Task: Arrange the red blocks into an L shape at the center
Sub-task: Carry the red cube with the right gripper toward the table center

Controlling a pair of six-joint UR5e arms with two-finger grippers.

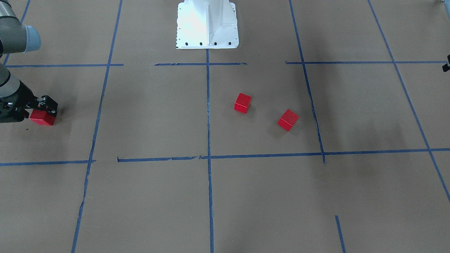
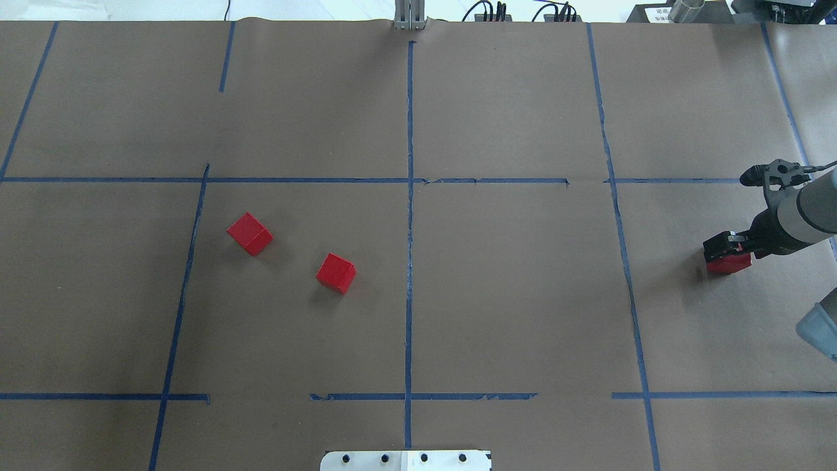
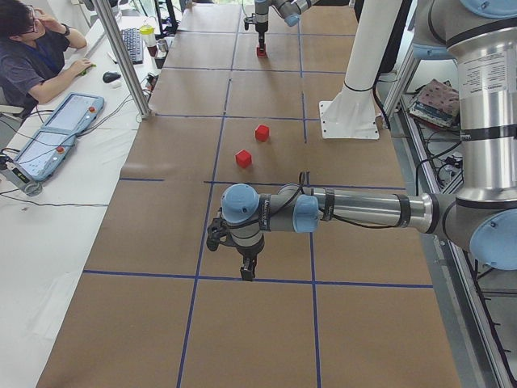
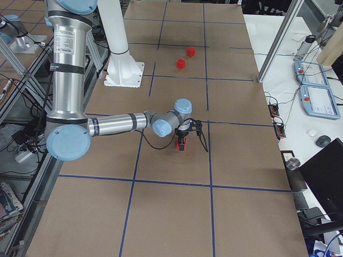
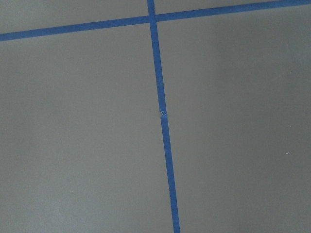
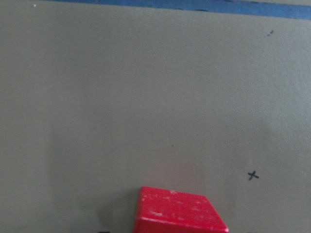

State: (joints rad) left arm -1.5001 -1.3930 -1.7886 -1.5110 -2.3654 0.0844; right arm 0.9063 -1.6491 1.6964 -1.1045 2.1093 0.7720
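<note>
Filling every view: a table [image 2: 98, 98] under brown paper, gridded with blue tape lines [image 2: 409, 261]. In the middle of the overhead frame, the center [image 2: 516, 294], a taped rectangle split top to bottom by one of those lines. In from that frame's right edge, the right arm [image 2: 801, 219], bent low over the cell just right of the center. Across the foreground of the left side view, the left arm [image 3: 355, 208], with the left gripper [image 3: 249, 271] pointing down high above the table. Cannot tell whether open or closed; through its wrist camera, only paper and tape. At bottom middle of the overhead frame, the edge of the white robot base [image 2: 405, 461]. At upper left of the left side view, an operator [image 3: 32, 48] seated beside the table, a teach pendant [image 3: 60, 133] lower down.

Then three small bright-red cubes, matte, plain-faced, alike. First red block [image 2: 250, 233] and second red block [image 2: 336, 273] inside the center's left half in the overhead frame, apart from one another, both askew to the tape, the second nearer the dividing line. Third red block [image 2: 728, 263] outside the center, near the right edge, one tape line between it and the rectangle. Right gripper [image 2: 724, 252] open around it from above, just starting to close. Cannot tell whether block resting on the paper or just off it. In the right wrist view, at bottom middle, top face flecked with pale scuffs.
</note>
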